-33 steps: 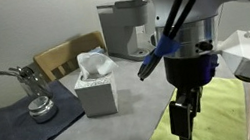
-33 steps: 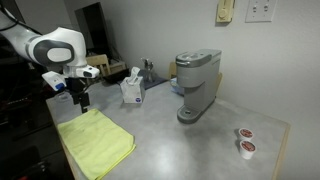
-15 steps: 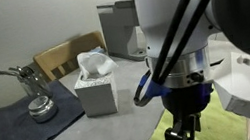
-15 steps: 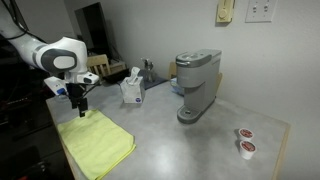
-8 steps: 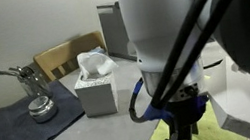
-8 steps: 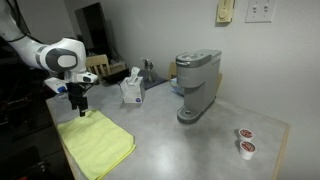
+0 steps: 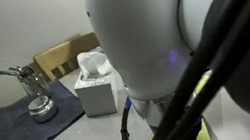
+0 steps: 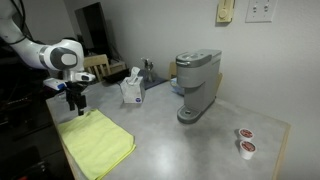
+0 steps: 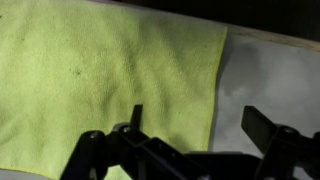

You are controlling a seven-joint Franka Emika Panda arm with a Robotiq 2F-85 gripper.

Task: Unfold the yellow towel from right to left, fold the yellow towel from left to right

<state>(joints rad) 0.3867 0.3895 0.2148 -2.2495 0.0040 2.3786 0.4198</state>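
The yellow towel point(image 8: 96, 145) lies folded and flat on the grey table near its front corner. In the wrist view the yellow towel point(image 9: 110, 70) fills the left and middle, with its straight edge running down at the right. My gripper point(image 8: 78, 107) hangs just above the towel's far corner; its fingers are open and empty. In the wrist view the gripper point(image 9: 195, 120) straddles the towel's edge, one finger over the cloth and one over bare table. In an exterior view the arm fills the right half of the frame and only a sliver of towel point(image 7: 211, 124) shows.
A grey tissue box point(image 7: 96, 90) with white tissue stands next to a dark grey mat point(image 7: 18, 127) beside a metal object point(image 7: 40, 107). A coffee machine point(image 8: 197, 85) stands mid-table. Two small cups point(image 8: 245, 141) sit at the right end. A wooden chair point(image 7: 62, 57) is behind.
The arm has moved toward the camera and lower over the towel's far corner, now blocking much of one exterior view. The towel has not moved.
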